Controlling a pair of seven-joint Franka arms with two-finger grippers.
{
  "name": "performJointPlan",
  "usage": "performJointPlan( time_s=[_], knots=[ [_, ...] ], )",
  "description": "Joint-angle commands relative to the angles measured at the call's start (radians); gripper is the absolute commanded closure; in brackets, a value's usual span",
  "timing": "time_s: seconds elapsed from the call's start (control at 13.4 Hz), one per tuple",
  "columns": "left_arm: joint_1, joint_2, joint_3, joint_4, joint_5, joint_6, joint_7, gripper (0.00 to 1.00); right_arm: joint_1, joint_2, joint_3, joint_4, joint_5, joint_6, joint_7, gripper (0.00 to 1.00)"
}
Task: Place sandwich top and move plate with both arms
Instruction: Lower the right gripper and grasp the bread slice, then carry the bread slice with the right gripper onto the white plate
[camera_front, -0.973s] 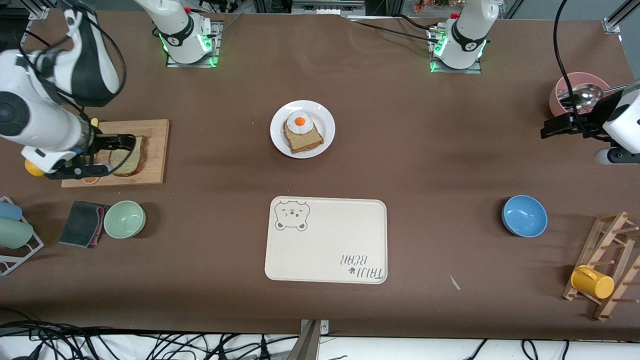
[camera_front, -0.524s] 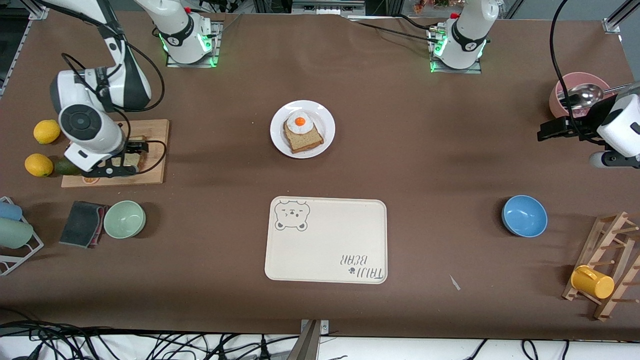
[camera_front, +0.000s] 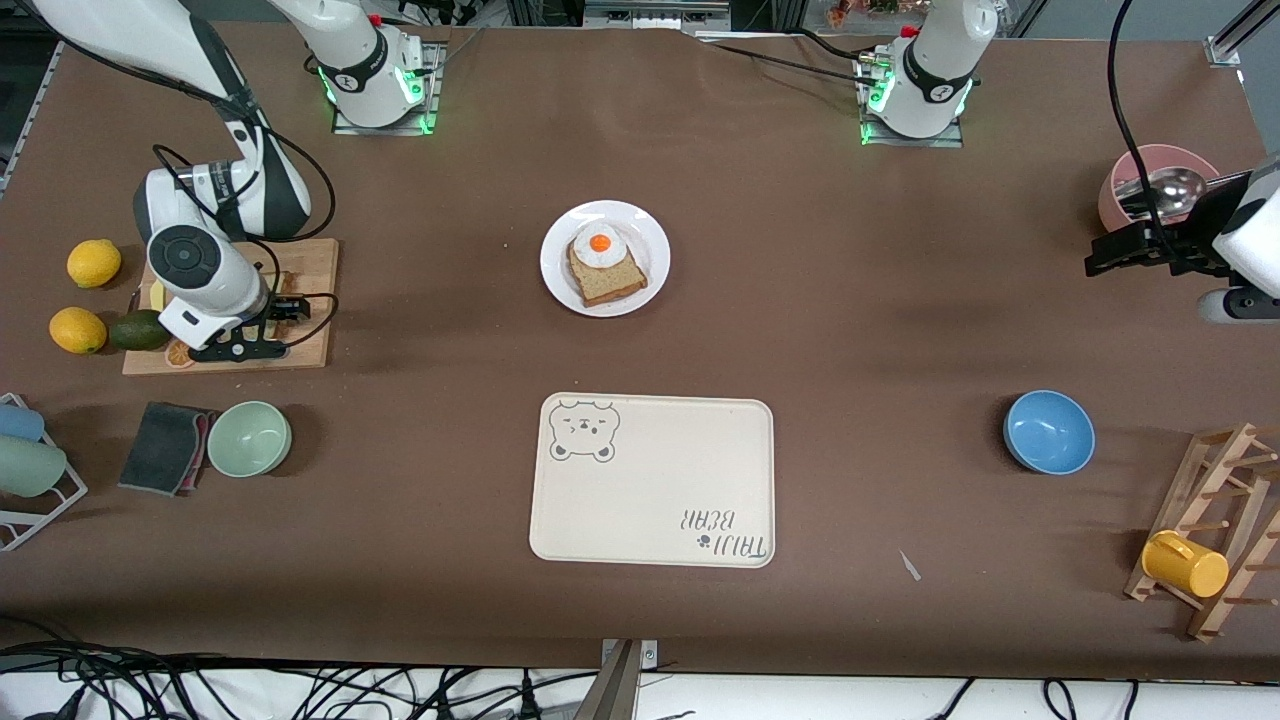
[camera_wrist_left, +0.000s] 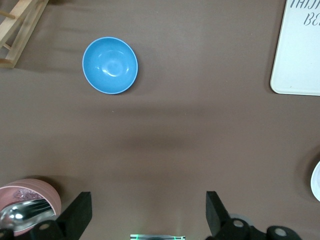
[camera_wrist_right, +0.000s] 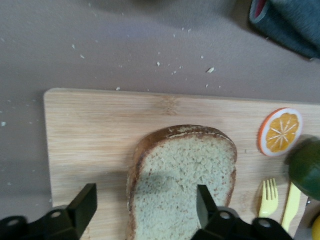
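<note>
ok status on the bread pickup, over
Right gripper open, straddling the sandwich top on the cutting board. Left gripper open, waiting over bare table. Plate untouched. Nothing in the way.

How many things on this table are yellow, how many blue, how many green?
Yellow: 5, two lemons, a fork, a knife and a mug on the wooden rack.
Blue: 2, a bowl and a cup.
Green: 3, a pale bowl, a cup and an avocado.
Total: 10.
</note>
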Motion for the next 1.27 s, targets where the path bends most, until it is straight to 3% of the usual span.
performJointPlan(
  time_s=[0.0, 0.15, 0.3, 0.52, 0.75, 1.12, 1.2],
  knots=[
    [0.012, -0.035, -0.005, -0.025, -0.011, 0.006, 0.008, 0.00, -0.003, 0.019, 0.002, 0.001, -0.025, 0.014, 0.016, 0.24],
    [0.012, -0.061, -0.001, -0.031, -0.012, -0.001, -0.007, 0.00, -0.003, 0.029, -0.001, 0.001, -0.027, 0.012, 0.009, 0.29],
    [0.021, -0.077, -0.004, -0.035, -0.014, 0.003, -0.007, 0.00, -0.003, 0.033, -0.001, 0.001, -0.027, 0.009, 0.010, 0.52],
    [0.019, -0.078, -0.010, -0.035, -0.011, 0.036, -0.007, 0.00, -0.006, 0.045, -0.016, 0.003, -0.027, 0.008, 0.006, 0.68],
    [0.019, -0.081, -0.010, -0.035, -0.011, 0.039, -0.007, 0.00, -0.006, 0.050, -0.016, 0.006, -0.027, 0.003, 0.013, 1.00],
    [0.018, -0.080, -0.010, -0.038, -0.009, 0.039, -0.007, 0.00, -0.005, 0.042, -0.015, 0.023, -0.024, -0.006, 0.004, 1.00],
    [0.016, -0.080, -0.010, -0.037, -0.009, 0.039, -0.007, 0.00, -0.003, 0.042, -0.010, 0.050, -0.020, -0.059, 0.002, 1.00]
  ],
)
